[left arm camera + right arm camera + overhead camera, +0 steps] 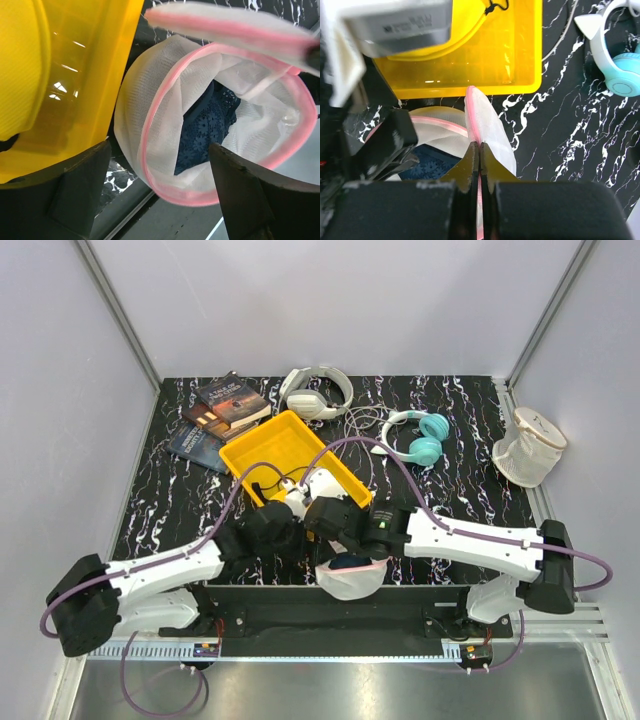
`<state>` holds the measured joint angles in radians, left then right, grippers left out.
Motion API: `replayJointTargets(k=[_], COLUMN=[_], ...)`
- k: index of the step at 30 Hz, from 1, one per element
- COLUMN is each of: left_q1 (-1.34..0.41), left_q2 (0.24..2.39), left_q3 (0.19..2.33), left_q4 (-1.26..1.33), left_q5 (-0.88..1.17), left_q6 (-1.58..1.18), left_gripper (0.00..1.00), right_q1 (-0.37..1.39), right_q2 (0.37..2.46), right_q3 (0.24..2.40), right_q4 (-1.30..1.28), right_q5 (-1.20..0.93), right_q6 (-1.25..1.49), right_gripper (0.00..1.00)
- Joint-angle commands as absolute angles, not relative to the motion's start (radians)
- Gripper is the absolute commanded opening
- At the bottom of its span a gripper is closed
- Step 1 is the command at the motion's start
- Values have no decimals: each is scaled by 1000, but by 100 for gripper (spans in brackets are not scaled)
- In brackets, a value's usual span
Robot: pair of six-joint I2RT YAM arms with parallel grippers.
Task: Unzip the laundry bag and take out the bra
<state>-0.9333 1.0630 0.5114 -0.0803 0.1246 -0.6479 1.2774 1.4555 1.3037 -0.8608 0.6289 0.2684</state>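
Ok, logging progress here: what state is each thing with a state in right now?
laundry bag: unzipped, flap lifted up.
bra: inside the open bag, not yet out.
right hand: shut on the laundry bag's flap.
left hand: open, at the bag's mouth.
yellow tray: upright, yellow fabric inside.

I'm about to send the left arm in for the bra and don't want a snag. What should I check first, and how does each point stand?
1. Laundry bag unzipped, mouth open: ok.
2. Right gripper shut on the flap, lifting it off the mouth: ok.
3. Navy bra visible inside, uncovered: ok.
4. Left gripper open, over the mouth: ok.
5. Bra straps free of the mesh: cannot tell.
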Motion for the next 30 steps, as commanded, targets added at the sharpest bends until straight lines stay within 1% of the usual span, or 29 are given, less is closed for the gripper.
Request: replayJointTargets(k=[1,3,6,7,9,10,15,16,20,24,27,28,30], left_q1=[-939,-942,-943,-943,-943,-943,-943,-943,-948,-982,-1002,-1003,-1011], left_q2=[1121,1146,1173,1177,1177,1170,1079,1060,950,864,819,815,821], left_q3=[575,577,574,574,571,571,549,540,457,399,368,364,364], left_q4=[-3,30,69,75,78,78,61,58,64,61,63,63,64], left_q5=[98,107,146,153,144,120,-7,-74,-187,-270,-290,-287,-272], left_q6=[-635,-637,-647,-655,-664,-670,-745,-765,-851,-906,-913,-911,-897], left_gripper=[80,71,42,23,7,0,0,0,0,0,0,0,0], right_q1=[1281,1281,1276,1273,1263,1255,1191,1183,1154,1152,1152,1151,1152], right_q2=[1393,1379,1368,1365,1350,1342,1261,1247,1166,1074,1034,1028,1011], right_q3=[1322,1318,1313,1312,1307,1304,1276,1269,1218,1175,1163,1170,1181], right_q4=[-839,-839,-838,-839,-839,-839,-838,-838,-839,-888,-995,-1075,-1152], right_q5=[695,712,750,761,790,801,859,871,923,960,963,971,980], right_q6=[307,316,328,328,340,345,376,380,425,550,671,713,825], right_gripper=[0,0,0,0,0,0,0,0,0,0,0,6,13])
